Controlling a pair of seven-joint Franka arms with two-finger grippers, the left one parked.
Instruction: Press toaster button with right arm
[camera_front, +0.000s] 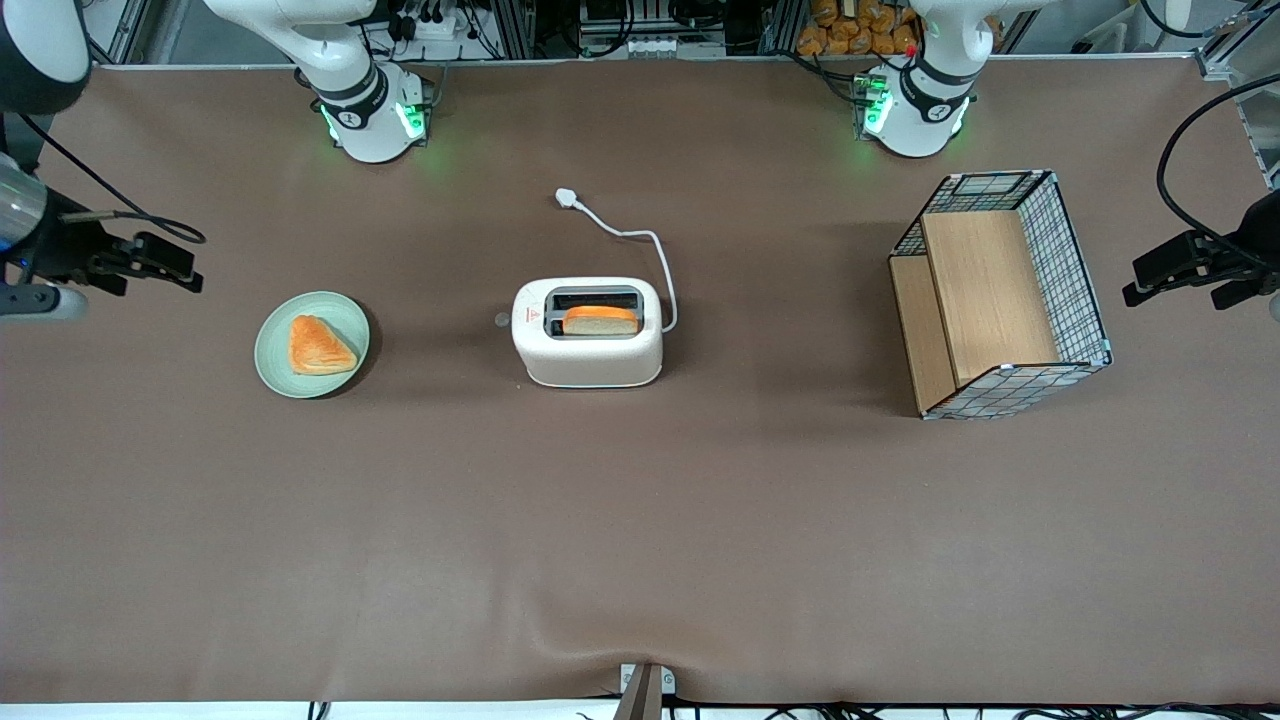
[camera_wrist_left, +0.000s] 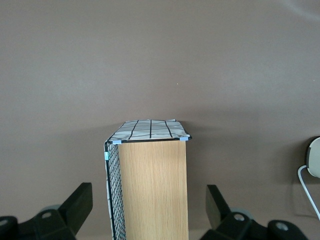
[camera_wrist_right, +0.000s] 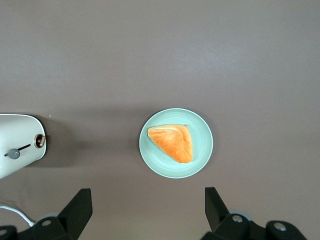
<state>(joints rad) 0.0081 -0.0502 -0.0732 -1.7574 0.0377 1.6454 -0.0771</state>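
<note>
Gripper (camera_wrist_right: 145, 215) hanging open, well clear of toaster (camera_front: 588, 332); plate (camera_front: 312, 344) with pastry (camera_front: 320, 346) lying beside toaster button (camera_front: 502, 320); wire basket (camera_front: 1003, 294) sitting toward parked arm's end.

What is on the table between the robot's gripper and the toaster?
In the front view, a green plate holding a triangular pastry lies between the open gripper and the toaster. Otherwise only bare brown table.
</note>
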